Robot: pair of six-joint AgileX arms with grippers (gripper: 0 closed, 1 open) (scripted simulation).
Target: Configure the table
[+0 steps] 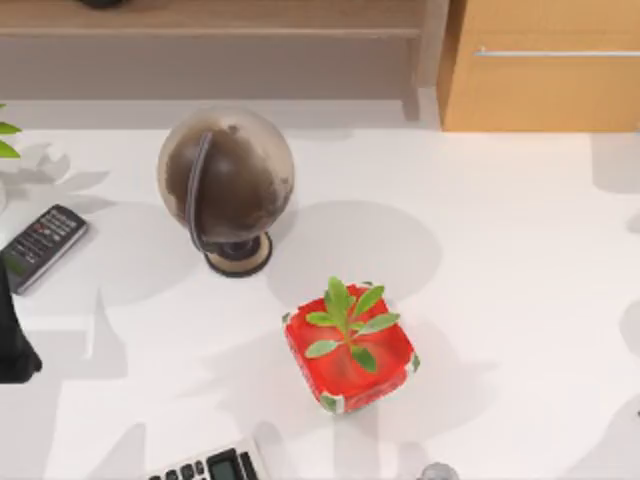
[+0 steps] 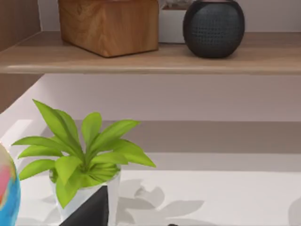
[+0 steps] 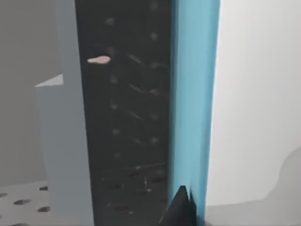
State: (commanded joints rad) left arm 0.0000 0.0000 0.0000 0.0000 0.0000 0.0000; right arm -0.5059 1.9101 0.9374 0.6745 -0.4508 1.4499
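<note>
Holding a green plant point(image 1: 347, 322), red pot point(image 1: 349, 360) sits mid-table point(image 1: 520, 250), right of left gripper point(image 1: 15, 350); gripper opening cannot be told.

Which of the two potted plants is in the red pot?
The small plant near the middle of the table, right of the globe. The other plant, by the shelf, sits in a white pot.

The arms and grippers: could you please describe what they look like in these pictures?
Little of them is visible. At the top view's left edge, the left arm is a plain matte black shape. In each wrist view a dark, pointed black part, likely the left gripper and right gripper, rises from the lower edge. No cables or markings visible.
</note>
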